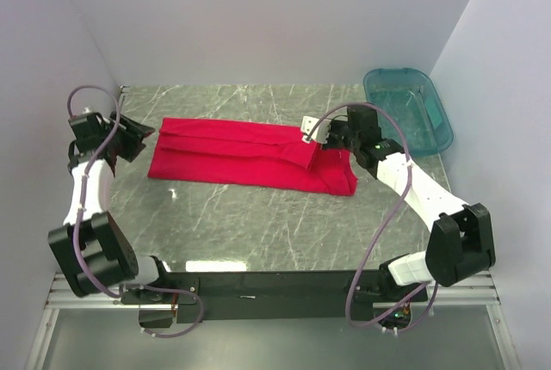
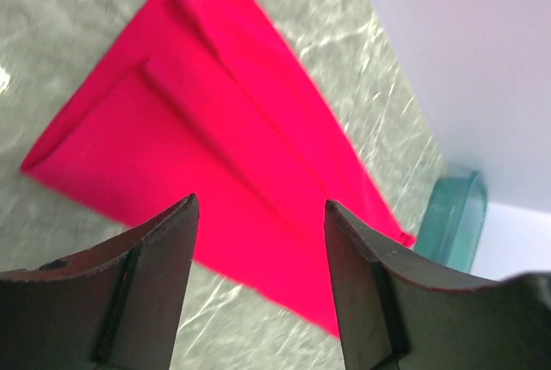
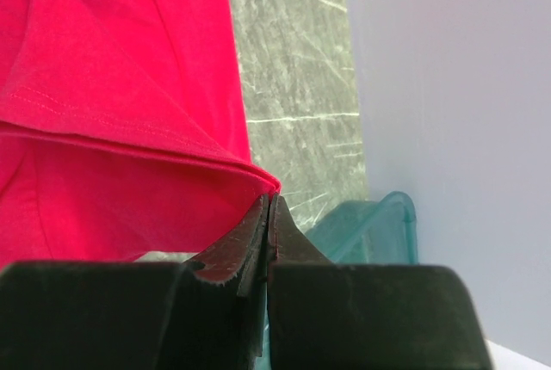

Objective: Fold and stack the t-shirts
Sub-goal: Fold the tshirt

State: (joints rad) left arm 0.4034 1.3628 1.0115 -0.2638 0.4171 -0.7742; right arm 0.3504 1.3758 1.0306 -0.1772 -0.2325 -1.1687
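One red shirt (image 1: 232, 153) lies on the marble table (image 1: 258, 224), spread crosswise in the far half. It is folded lengthwise into a long band with a crease running along its length. Its left end sits near the left wall, and its right end stops just short of the teal bin (image 1: 409, 110) in the far right corner.

The left gripper (image 1: 142, 136) sits at the shirt's left end, just beside the edge. From the left wrist its jaws are spread with nothing between them. The shirt (image 2: 215, 146) lies flat on the table beyond the dark fingers (image 2: 164, 258), and the bin (image 2: 452, 215) shows at the far end.

The right gripper (image 1: 308, 133) is over the shirt's right part, near its far edge. There a flap of cloth stands up from the band toward the gripper. From the right wrist the right gripper (image 3: 271, 202) has its jaws pressed together, and the folded edge of the shirt (image 3: 112, 86) runs right into the tips, so it appears to be pinching the cloth. The bin (image 3: 370, 224) is just behind the tips, against the wall.
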